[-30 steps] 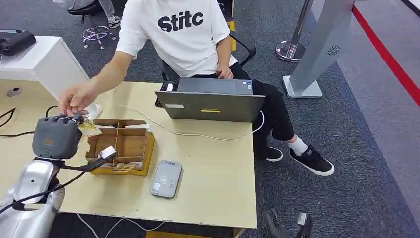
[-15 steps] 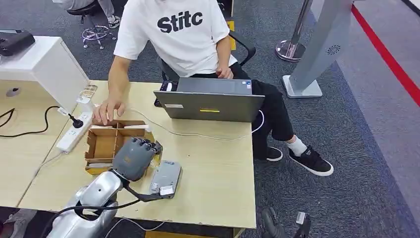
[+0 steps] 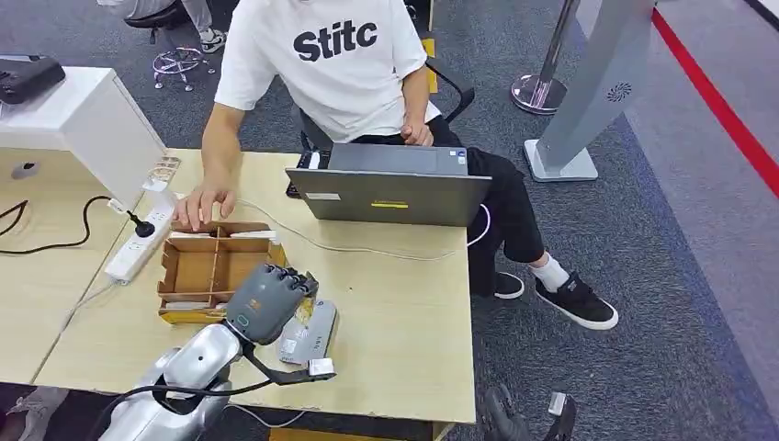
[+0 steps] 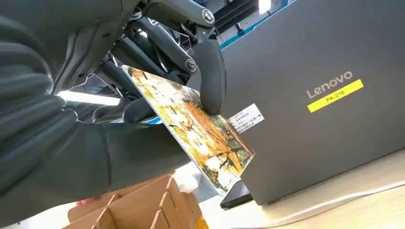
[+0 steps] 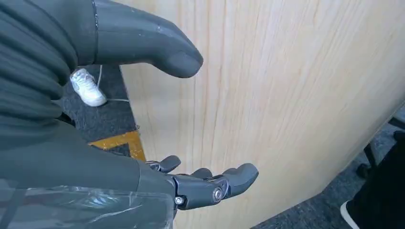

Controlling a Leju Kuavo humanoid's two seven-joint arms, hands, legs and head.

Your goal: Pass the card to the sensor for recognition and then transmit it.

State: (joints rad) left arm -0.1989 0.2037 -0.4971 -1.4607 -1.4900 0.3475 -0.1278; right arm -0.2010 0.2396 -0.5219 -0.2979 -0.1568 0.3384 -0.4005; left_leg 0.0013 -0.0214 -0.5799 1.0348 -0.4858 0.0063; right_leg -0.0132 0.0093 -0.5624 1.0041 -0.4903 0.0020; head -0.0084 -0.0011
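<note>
- Over the grey card reader, at about 7 o'clock from the laptop on the table, the robot's left hand hovers with the card in its grasp.
- From the left wrist view, the card is pinched between the thick thumb and the darker fingers, tilted, with most of its printed face sticking out past the fingertips.
- The right hand hangs beside the table's wooden side, fingers spread and thumb apart, holding nothing.
- The hold looks like the first risk: only one end of the card is clamped, so a bump against the reader could twist it loose or drop it.
- The tilt looks like a second risk: if the card meets the reader edge-on rather than flat, the reader may not recognise it, and the hand's bulk hides the gap from the head view.
- The cardboard tray sits just beside the reader at its 10 o'clock; a drift that way could knock the tray or let the card fall into a compartment.
- A person's hand rests at the tray's far edge, near 12 o'clock of it, so passing the card on afterwards could mean a clumsy meeting of hands if the robot lets go too soon.
</note>
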